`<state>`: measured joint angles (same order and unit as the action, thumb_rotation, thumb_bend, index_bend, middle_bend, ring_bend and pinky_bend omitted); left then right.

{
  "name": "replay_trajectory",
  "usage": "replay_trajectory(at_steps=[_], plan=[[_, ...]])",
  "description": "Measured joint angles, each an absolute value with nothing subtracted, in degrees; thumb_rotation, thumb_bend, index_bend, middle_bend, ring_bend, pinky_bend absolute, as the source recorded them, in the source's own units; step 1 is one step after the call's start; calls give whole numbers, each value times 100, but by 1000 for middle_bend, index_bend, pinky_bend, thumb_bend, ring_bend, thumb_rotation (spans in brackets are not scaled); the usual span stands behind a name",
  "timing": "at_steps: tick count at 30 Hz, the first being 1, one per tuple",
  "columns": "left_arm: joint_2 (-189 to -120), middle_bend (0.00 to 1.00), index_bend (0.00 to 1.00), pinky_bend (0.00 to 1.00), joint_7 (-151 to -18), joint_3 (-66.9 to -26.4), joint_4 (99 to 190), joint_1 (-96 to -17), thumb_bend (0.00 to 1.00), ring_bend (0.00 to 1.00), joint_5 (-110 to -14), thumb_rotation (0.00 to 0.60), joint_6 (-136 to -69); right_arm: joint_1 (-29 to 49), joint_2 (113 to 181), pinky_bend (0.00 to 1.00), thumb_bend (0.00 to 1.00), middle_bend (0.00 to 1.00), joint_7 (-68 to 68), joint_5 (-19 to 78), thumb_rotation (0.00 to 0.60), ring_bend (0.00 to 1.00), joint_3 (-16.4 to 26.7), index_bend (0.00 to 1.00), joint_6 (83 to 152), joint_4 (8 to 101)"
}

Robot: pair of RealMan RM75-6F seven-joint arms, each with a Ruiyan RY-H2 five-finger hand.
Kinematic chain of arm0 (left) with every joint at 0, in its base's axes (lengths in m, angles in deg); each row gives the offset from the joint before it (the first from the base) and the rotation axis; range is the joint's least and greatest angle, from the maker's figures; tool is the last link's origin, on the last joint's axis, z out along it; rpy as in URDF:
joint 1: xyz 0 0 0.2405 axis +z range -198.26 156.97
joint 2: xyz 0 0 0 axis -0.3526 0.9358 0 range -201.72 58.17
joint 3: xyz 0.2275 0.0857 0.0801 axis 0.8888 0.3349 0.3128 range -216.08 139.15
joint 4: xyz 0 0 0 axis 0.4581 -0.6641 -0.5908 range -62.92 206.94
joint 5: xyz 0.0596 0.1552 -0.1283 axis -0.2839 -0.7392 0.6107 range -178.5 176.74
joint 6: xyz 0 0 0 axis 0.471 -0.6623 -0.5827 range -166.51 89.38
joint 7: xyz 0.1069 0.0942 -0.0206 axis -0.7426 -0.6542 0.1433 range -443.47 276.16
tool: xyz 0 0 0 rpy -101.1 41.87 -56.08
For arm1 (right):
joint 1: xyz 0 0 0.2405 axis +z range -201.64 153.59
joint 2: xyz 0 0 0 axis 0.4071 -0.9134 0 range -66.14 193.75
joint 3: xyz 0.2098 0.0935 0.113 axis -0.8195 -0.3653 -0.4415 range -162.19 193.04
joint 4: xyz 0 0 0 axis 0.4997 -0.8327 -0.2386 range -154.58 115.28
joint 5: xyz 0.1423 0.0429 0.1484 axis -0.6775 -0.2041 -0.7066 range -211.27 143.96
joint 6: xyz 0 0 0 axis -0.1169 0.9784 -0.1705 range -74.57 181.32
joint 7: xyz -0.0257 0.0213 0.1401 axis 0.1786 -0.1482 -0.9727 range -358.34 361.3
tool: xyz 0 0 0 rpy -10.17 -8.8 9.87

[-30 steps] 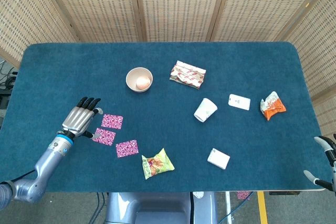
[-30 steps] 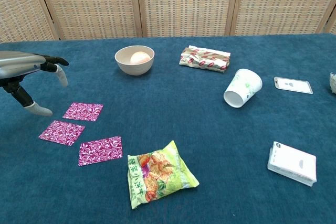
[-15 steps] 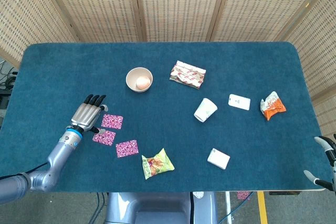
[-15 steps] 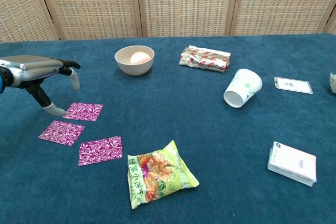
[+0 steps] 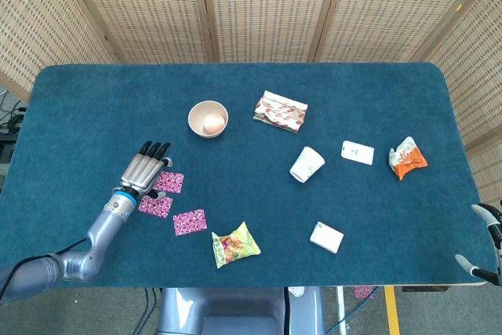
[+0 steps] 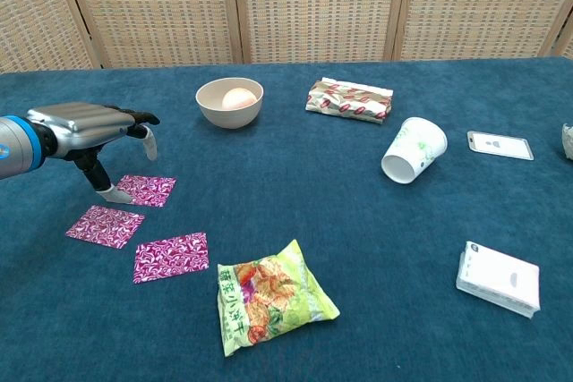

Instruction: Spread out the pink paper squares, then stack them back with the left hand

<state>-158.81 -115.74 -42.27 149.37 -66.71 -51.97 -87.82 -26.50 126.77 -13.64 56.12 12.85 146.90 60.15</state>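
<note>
Since a second ago the left hand (image 6: 89, 127) has travelled rightward and slightly forward, from clear of the papers to above the near-left edge of the far pink square (image 6: 143, 190); nothing else on the table (image 5: 94, 100) has shifted. Table carries three pink squares lying apart in a loose diagonal: the far one, the middle square (image 6: 105, 225) and the near square (image 6: 171, 256); spreading looks complete, stacking appears to be the step in hand. Left hand holds nothing; fingers extended and apart, thumb (image 6: 104, 183) pointing down with its tip at or just over the far square's left edge; actual contact cannot be confirmed. Right hand (image 5: 485, 241) barely shows at the table's near right corner; whether released or clenched, cannot tell. Judgement for a clean pickup: thin sheet on carpet-like cloth will likely resist a pinch from above; better to press lightly and slide one edge up, then grip it; keep the sheet flat and carry it squarely over the next square, corners aligned; avoid dragging fingers across the neighbours.
</note>
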Motion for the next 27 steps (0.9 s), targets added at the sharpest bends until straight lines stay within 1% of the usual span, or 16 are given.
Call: replay_trajectory(at_steps=[14, 27], plan=[[-16261, 0, 304, 0, -11679, -4249, 14600, -6728, 207, 0, -5163, 525, -8811, -2689, 12685, 0, 131, 199, -1438, 5557, 600, 0, 1276, 174, 14706, 5948], [-16418, 0, 318, 0, -11686, -4257, 14417, -6695, 212, 0, -5091, 533, -8788, -2708, 12688, 0, 131, 199, -1465, 5548, 600, 0, 1271, 174, 14720, 5924]])
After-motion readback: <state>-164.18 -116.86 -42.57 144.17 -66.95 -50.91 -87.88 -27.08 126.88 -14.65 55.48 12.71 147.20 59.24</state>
